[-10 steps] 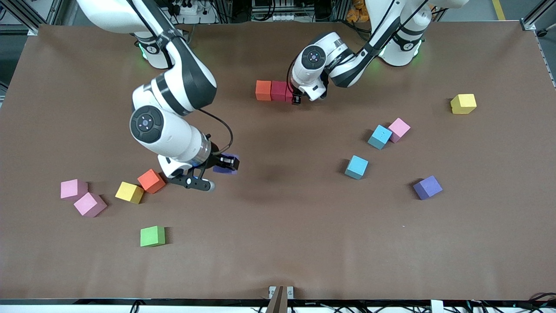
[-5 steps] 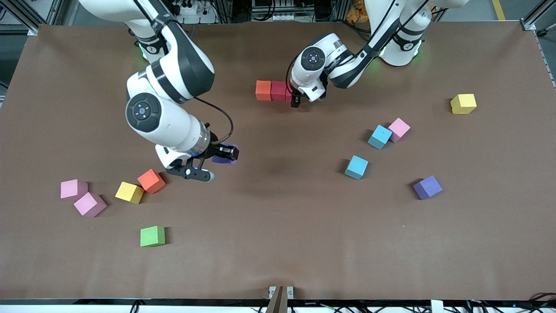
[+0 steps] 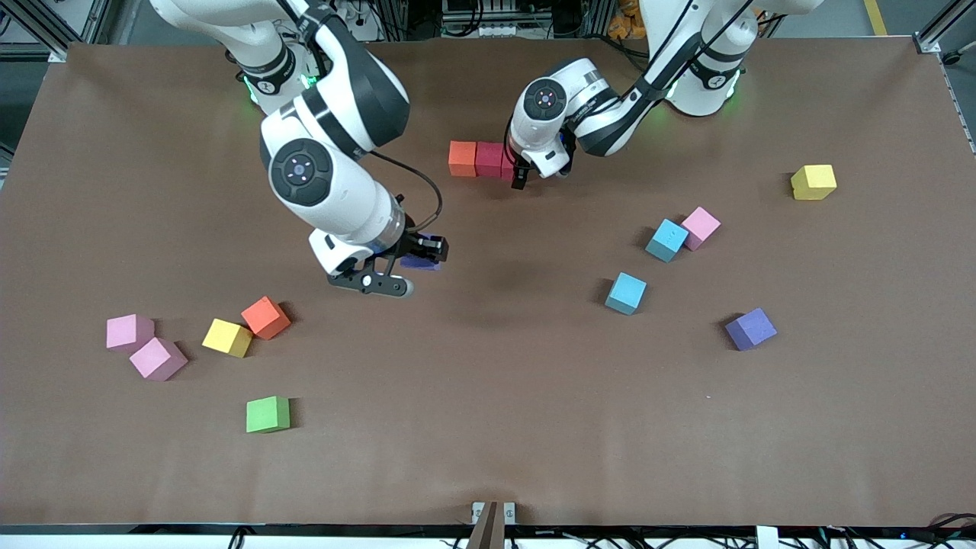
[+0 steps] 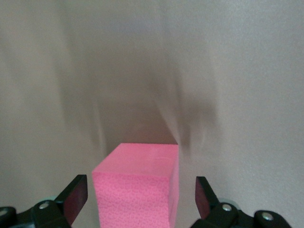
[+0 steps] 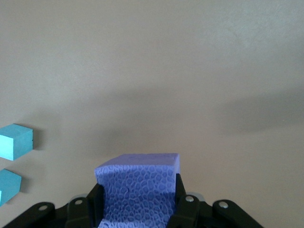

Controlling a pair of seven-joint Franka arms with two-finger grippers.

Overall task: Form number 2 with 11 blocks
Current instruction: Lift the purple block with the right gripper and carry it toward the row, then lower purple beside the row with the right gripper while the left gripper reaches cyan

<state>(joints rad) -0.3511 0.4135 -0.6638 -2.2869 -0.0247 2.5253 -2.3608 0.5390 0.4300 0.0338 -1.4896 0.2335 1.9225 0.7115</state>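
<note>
right pincer (image 3: 424, 255) (pinching purple block (image 3: 421, 261)) moved toward row — left pincer (image 3: 521, 174) spread.

A brown table (image 3: 488, 427) (matte, evenly lit) edged by aluminium framing (image 3: 46, 27).

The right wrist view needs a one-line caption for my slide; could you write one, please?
Right gripper shut on a purple block, carried above the brown table, two light blue blocks at the frame's edge.

Clamped between the right claw's (image 5: 137, 209) black plastic fingers, the purple block (image 5: 139, 187) looks like matt foam with a pebbled, cell-patterned skin. The pink block (image 4: 135, 187) between the left claw's (image 4: 141, 199) spread fingers is finer-grained foam. The table (image 3: 488, 427) is dull brown, smooth.
</note>
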